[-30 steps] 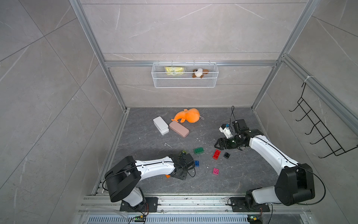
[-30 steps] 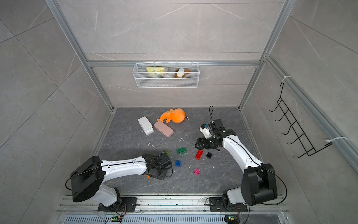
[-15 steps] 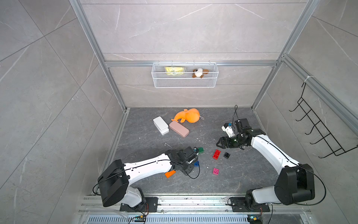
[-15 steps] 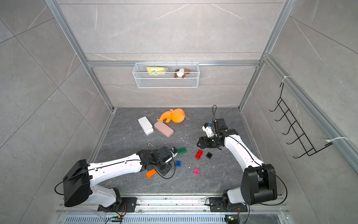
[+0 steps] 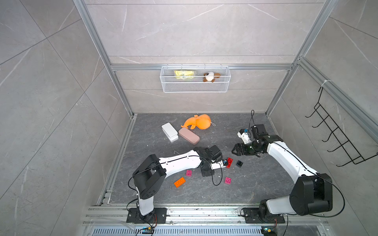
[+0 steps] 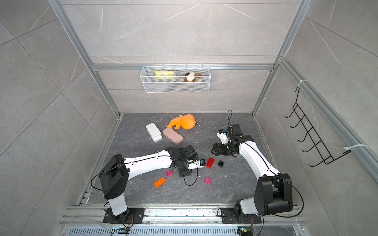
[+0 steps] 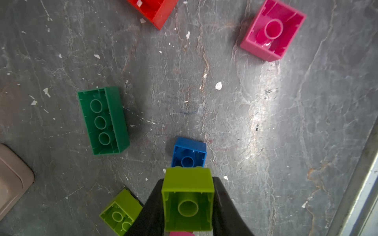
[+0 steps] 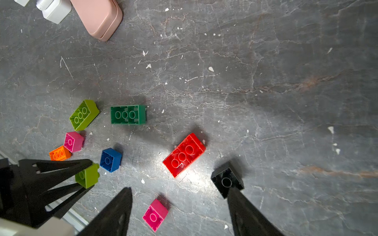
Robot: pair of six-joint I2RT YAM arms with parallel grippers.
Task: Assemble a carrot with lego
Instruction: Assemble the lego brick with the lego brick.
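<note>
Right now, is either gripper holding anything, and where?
The left gripper pinches a lime green brick by opposite side walls; the right gripper is open, empty.

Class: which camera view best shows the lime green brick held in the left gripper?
The left wrist view: the lime green brick fills the foreground, hollow underside facing the camera, clamped in the jaws of the left gripper. The right wrist view shows it small, from the side. In both top views it cannot be made out.

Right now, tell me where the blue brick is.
In the left wrist view, the blue brick lies on the table, just beyond the lime brick held by the left gripper.
</note>
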